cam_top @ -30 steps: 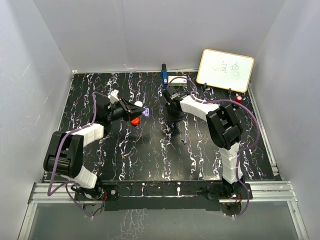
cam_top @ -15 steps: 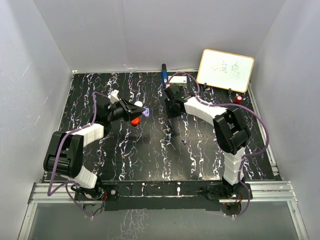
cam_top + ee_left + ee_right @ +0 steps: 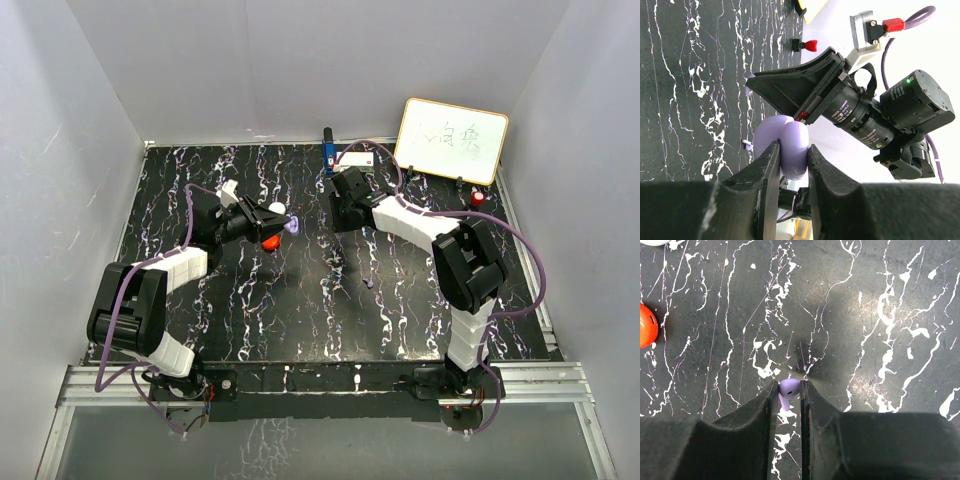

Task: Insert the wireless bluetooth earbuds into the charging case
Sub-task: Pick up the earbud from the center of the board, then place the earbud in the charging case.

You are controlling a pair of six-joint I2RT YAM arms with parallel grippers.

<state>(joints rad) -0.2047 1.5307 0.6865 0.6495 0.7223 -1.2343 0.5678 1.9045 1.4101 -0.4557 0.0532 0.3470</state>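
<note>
Right gripper [image 3: 789, 385] is pinching a purple earbud [image 3: 789, 388] right at its fingertips (a red puck [image 3: 646, 325] sits well off to one side). Left gripper [image 3: 791, 156] is clamped on the purple charging case [image 3: 786, 136].

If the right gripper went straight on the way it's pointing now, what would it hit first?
Most likely the bare black tabletop: the right gripper, shut on a purple earbud, points down at it with nothing between. The red object sits off to one side. The gap is hard to judge.
</note>
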